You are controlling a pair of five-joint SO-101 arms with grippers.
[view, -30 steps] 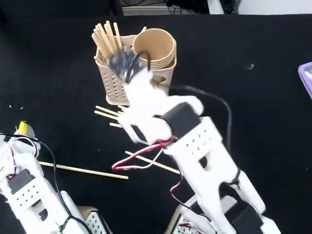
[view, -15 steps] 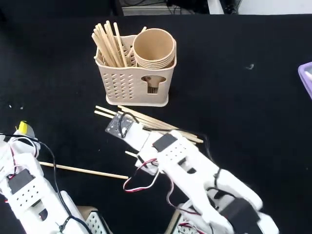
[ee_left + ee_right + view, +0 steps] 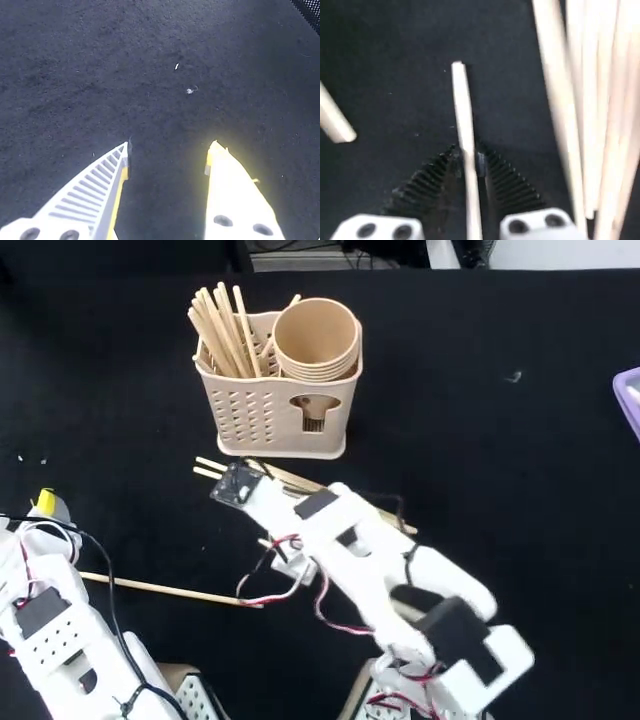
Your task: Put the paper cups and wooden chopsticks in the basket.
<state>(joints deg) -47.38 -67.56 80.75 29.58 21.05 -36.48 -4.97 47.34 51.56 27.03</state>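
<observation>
**A:** What is the right gripper doing?

**B:** The right gripper is clenched on a chopstick. Its two ridged black jaws press on the stick from either side, and the stick runs out past the tips, low over the black table.

**A:** What lies round it?

**B:** Just beside it is a bunch of loose chopsticks, running roughly the same way as the gripped one. On its other side, apart from it, is the end of a second stick.

**A:** And from above?

**B:** The right arm stretches from the near edge to that bunch. The bunch lies on the table just near of the basket, slanting from far left to near right.

**A:** What is in the basket?

**B:** It stands upright toward the far side. A stack of paper cups sits in its right half, and standing chopsticks lean leftward in its left half.

**A:** Anything else on the table?

**B:** A lone chopstick lies near left, between the two arms. A purple object shows at the right edge.

**A:** The left gripper?

**B:** The left gripper is released. Its jaws are spread with nothing between them, over bare table at the near left corner.
</observation>
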